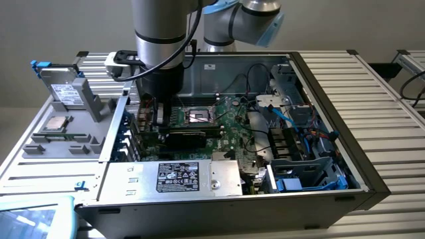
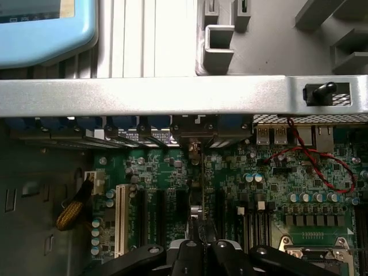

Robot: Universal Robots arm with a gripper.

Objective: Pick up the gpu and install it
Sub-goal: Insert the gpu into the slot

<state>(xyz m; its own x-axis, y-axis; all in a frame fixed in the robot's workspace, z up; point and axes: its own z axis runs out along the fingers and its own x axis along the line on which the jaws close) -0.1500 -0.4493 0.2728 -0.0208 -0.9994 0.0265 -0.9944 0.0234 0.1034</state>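
Observation:
The gpu [image 2: 195, 214] shows edge-on in the wrist view as a thin card standing upright over the green motherboard [image 2: 167, 172]. It runs from my fingertips to its silver bracket [image 2: 194, 130] at the case's rear wall. My gripper [image 2: 199, 252] is shut on the card's near end. In the exterior view the gripper [image 1: 157, 113] reaches down into the open computer case [image 1: 319, 84] near its left wall. The gpu's black cooler face [image 1: 190, 134] stands on edge just right of the gripper, low over the board.
A silver hard drive with white label [image 1: 66, 92] and a processor [image 1: 56, 123] sit on a grey holder [image 1: 40, 147] left of the case. Power supply [image 1: 176, 177], CPU socket [image 1: 199, 117], cables [image 1: 282, 112], a red wire [image 2: 322, 167] and a white slot [image 2: 121, 218] crowd the inside.

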